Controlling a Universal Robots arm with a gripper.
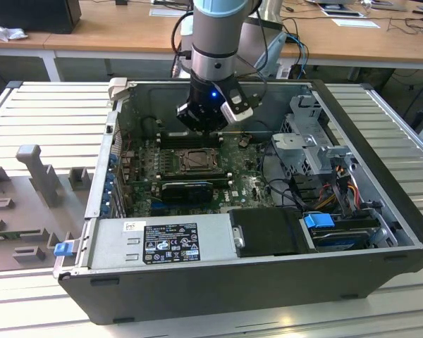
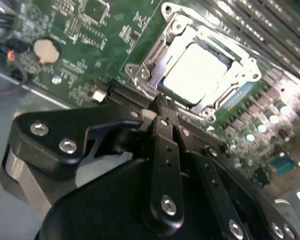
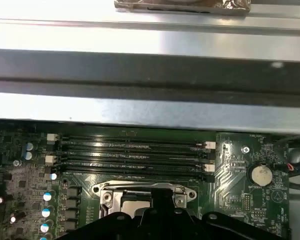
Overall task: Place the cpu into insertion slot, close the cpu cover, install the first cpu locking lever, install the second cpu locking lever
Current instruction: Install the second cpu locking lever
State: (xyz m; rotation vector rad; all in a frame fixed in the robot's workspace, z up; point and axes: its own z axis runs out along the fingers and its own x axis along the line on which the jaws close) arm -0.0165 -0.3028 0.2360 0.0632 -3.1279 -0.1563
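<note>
The robot arm reaches down into an open computer case (image 1: 381, 211) that lies on a table of pale metal slats (image 1: 49, 105). Its black gripper (image 1: 203, 121) hangs just above the green circuit board (image 1: 247, 184), near the back of the case. In the second wrist view the gripper (image 2: 162, 102) has its two thin fingers (image 2: 165, 145) pressed together, with nothing between them, and the tips sit right at the edge of the insertion slot (image 2: 140, 75). The cpu (image 2: 200, 70) lies flat inside that slot, and its pale shiny face looks up. The cpu cover (image 2: 247, 62) is down flat around the chip, like a thin silver frame. In the exterior view the slot (image 1: 194, 160) sits in the middle of the board, just in front of the gripper. The first wrist view shows the long black memory slots (image 3: 132, 152) lying side by side just past the socket, and a round silver battery (image 3: 260, 174) off to one side. A grey box with a sticker (image 1: 166, 243) fills the near side of the case, and a blue clip (image 1: 319, 220) sits toward the exterior view's right.
</note>
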